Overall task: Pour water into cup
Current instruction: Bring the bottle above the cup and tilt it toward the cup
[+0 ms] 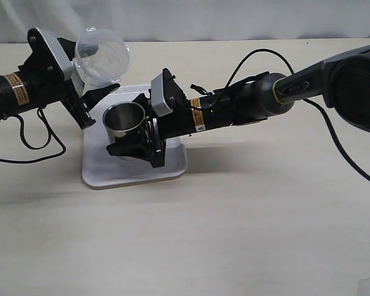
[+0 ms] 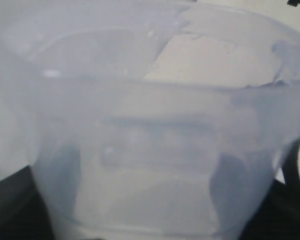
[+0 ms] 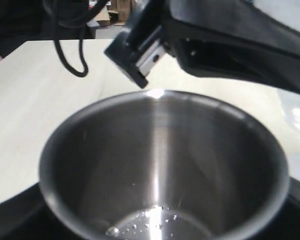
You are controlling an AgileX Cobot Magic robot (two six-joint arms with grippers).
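Brushed steel cup [image 1: 124,120], standing upright on a white tray [image 1: 111,176] that lies on the pale bench [image 1: 234,234]. The right fingers [image 1: 139,153] are closed on the cup, one on each side of its wall, and their arm reaches in from the right. The left fingers [image 1: 81,113] grip a clear plastic container [image 1: 102,57], which is held in the air and tipped over. It sits above and to the left of the cup and does not touch it. Right wrist view: the cup's interior, with a faint shine and a few droplets of water [image 3: 152,220] on its floor. Left wrist view: the cloudy container wall fills the frame; whether it holds liquid cannot be told.
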